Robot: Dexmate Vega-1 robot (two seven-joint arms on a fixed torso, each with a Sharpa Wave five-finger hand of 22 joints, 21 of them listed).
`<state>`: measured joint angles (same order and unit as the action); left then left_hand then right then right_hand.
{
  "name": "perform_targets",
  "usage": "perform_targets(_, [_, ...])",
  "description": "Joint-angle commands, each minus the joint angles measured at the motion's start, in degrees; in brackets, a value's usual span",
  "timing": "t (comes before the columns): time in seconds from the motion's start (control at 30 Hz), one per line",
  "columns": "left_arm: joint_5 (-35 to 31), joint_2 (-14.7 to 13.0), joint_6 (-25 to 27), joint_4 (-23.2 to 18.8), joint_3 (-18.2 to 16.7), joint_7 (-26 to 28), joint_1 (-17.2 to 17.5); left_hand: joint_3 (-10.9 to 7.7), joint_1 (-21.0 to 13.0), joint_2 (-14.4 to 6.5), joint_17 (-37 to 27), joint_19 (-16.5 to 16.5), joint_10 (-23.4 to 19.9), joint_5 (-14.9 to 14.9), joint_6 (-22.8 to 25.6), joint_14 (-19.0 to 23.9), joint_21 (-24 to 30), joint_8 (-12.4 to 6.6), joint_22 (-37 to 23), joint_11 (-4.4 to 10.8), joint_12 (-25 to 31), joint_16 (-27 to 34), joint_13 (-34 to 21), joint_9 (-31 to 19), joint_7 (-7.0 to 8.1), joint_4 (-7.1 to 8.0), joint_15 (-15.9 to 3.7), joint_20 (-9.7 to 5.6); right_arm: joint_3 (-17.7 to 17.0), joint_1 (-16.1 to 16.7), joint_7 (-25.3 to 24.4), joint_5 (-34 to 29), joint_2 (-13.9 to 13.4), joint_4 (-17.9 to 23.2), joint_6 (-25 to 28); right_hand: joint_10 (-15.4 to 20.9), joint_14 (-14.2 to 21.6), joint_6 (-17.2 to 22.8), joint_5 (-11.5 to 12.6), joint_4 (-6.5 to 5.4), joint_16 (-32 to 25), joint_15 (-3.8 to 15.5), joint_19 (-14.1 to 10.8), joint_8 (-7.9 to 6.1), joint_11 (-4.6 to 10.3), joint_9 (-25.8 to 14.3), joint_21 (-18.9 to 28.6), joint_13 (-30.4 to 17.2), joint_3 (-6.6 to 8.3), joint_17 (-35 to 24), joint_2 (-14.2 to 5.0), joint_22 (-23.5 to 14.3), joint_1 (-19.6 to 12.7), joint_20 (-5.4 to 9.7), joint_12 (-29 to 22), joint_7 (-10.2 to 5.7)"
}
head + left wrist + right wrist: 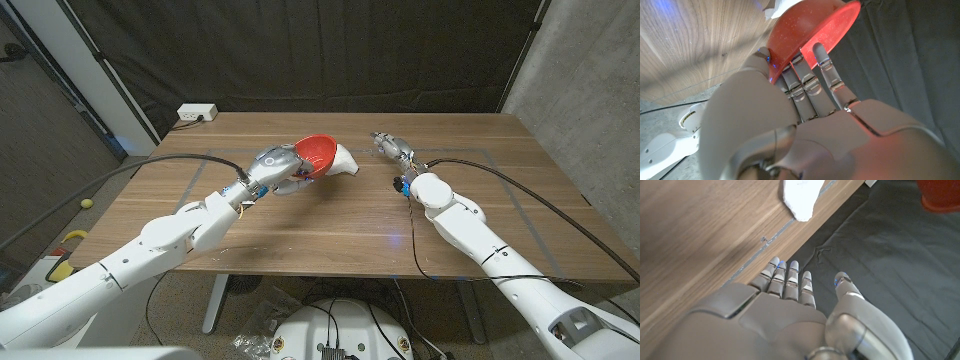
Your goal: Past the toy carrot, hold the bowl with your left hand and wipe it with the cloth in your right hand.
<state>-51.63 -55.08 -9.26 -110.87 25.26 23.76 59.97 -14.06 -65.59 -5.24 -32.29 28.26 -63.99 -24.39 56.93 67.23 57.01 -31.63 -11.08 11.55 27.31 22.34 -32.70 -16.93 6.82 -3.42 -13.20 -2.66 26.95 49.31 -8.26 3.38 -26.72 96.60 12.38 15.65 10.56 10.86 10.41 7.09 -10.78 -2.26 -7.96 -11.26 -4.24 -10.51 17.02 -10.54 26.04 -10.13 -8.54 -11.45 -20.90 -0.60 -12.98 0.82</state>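
Observation:
My left hand (275, 166) grips a red bowl (318, 153) and holds it tilted on its side above the table's far middle. In the left wrist view my fingers (812, 80) press the bowl's (810, 35) inner wall. A white cloth (346, 160) lies on the table just right of the bowl; it also appears as the cloth (800, 197) in the right wrist view, with the bowl (940, 195) beyond it. My right hand (392, 148) hovers a short way right of the cloth, fingers (790, 282) straight and holding nothing.
The wooden table (330, 225) has a thin taped rectangle marked on it. A white power strip (197, 113) sits at the far left corner. Black curtain hangs behind the table. Cables trail from both arms over the near edge.

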Motion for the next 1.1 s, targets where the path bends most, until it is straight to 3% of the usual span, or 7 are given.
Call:
perform_targets(0.03, [8.6, -1.1, -2.0, -3.1, -2.4, -10.1, -0.1, -0.1, -0.1, 0.3, -0.6, 0.1, -0.3, -0.6, 3.2, 0.5, 0.3, -0.62, -0.2, 0.26, 0.4, 0.2, -0.7, -0.4, -2.93, 0.17, -0.16, -3.2, 6.4, -6.0, 3.9, -7.9, -1.4, -0.3, 5.7, 0.1, -0.3, 0.3, 0.0, 0.5, 0.2, 0.32, 0.1, -0.31, 0.29, -0.2, 0.2, -0.2, 0.11, -0.1, 0.12, -0.2, -1.0, 0.35, 0.0, -0.28])
perform_targets(0.3, [12.6, -1.9, -2.6, -4.8, -3.7, -14.8, 0.2, -0.08, -0.3, 0.4, -1.6, 0.1, -0.2, -1.5, 3.3, 0.6, 0.6, -0.86, -0.3, 0.23, 0.7, 0.2, -1.8, -0.8, -3.33, 0.32, -0.15, -3.18, 11.2, -10.2, 6.9, -13.7, -1.2, -1.7, 7.3, 0.1, -1.5, -0.4, -0.2, 0.82, 0.5, 0.38, 0.8, 0.02, 0.32, -0.2, -0.1, -0.2, -0.08, -0.1, 0.41, -0.2, -1.7, 0.2, 0.0, -0.38])
perform_targets(0.37, [13.2, -2.2, -2.5, -5.4, -4.1, -15.9, 0.3, -0.07, -0.3, 0.4, -1.8, 0.1, -0.2, -1.7, 3.3, 0.6, 0.6, -0.91, -0.3, 0.22, 0.7, 0.2, -2.0, -0.9, -3.35, 0.34, -0.14, -3.03, 12.2, -11.1, 7.6, -14.8, -1.0, -2.4, 7.2, -2.3, -1.8, -0.7, -0.3, 0.91, 0.3, 0.47, 0.7, 0.12, 2.48, -0.3, -0.1, -0.2, -0.55, -0.3, 0.62, -0.2, -2.4, 0.32, 0.9, -0.42])
perform_targets(0.4, [14.4, -2.4, -2.6, -5.9, -4.4, -17.1, 0.5, -0.06, -0.3, 0.4, -1.9, 0.1, -0.2, -1.9, 3.4, 0.6, 0.7, -0.98, -0.3, 0.21, 0.8, 0.2, -2.1, -0.9, -3.38, 0.35, -0.14, -3.08, 13.2, -12.2, 8.3, -15.8, -0.6, -3.2, 7.2, -2.6, -2.0, -0.8, -0.3, 0.92, 0.4, 0.5, 0.7, 0.18, 2.71, -0.3, -0.2, -0.2, -0.62, -0.3, 0.68, -0.2, -2.4, 0.3, 1.0, -0.42])
perform_targets(0.83, [21.1, -4.5, -2.1, -8.6, -6.5, -24.2, 1.3, 0.02, -0.6, 0.6, -3.2, 0.2, -0.1, -2.9, 3.3, 0.9, 1.2, -1.19, -0.4, 0.16, 1.0, 0.4, -3.5, -1.5, -3.32, 0.51, -0.12, -3.04, 19.8, -18.0, 11.2, -25.0, 2.5, -8.0, 7.6, -3.4, -2.8, -1.7, 0.0, 1.67, 0.5, 1.43, 0.4, 0.3, 3.14, -0.3, -0.2, -0.2, -1.13, -0.2, 1.69, -0.1, -3.7, 0.93, 1.2, -0.27])
perform_targets(1.1, [22.5, -5.4, -1.5, -9.5, -6.7, -26.8, 1.5, 0.07, -0.7, 0.7, -4.0, 0.0, 0.0, -3.4, 3.2, 0.8, 1.5, -1.32, -0.4, 0.13, 1.1, 0.3, -4.3, -1.8, -3.45, 0.63, -0.09, -2.97, 22.5, -19.4, 10.7, -31.3, 4.5, -9.3, 10.3, -2.4, 1.4, -0.9, 0.6, 2.05, -0.9, 2.94, -3.5, -0.26, 3.23, -0.3, 1.4, -0.2, -2.07, -0.4, 2.74, -0.2, -5.9, 1.44, 0.8, -0.13])
